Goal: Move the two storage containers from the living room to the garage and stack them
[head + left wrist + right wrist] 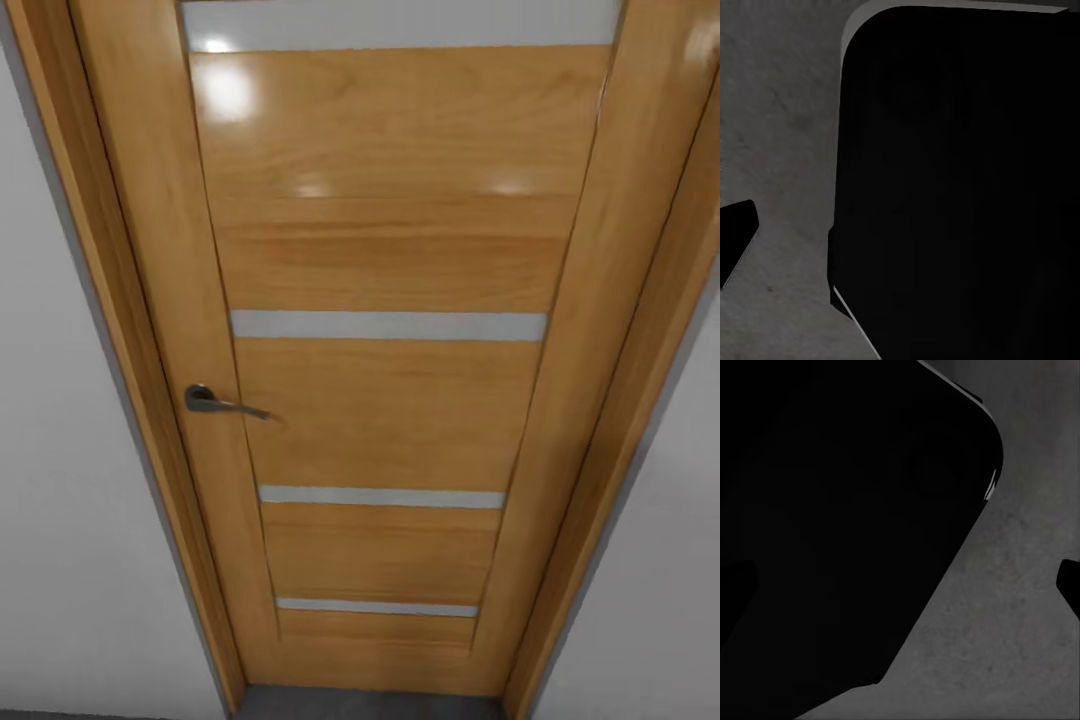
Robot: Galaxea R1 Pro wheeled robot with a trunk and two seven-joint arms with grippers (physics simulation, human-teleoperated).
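The storage containers are out of view. An oak door (390,400) with four frosted strips stands shut right in front of me in the head view, its metal lever handle (215,402) on the left. A strip of dark grey concrete floor (370,704) shows at its foot. My left gripper (900,240) hangs open over the concrete floor (780,112), one black fingertip (735,240) at the picture's edge. My right gripper (900,585) is open too, with a fingertip (1071,585) over the floor (1020,622). Nothing is between the fingers.
Pale grey walls (60,450) flank the oak door frame (120,330) on both sides. My own black base (960,187) sits close under both wrist cameras (832,525).
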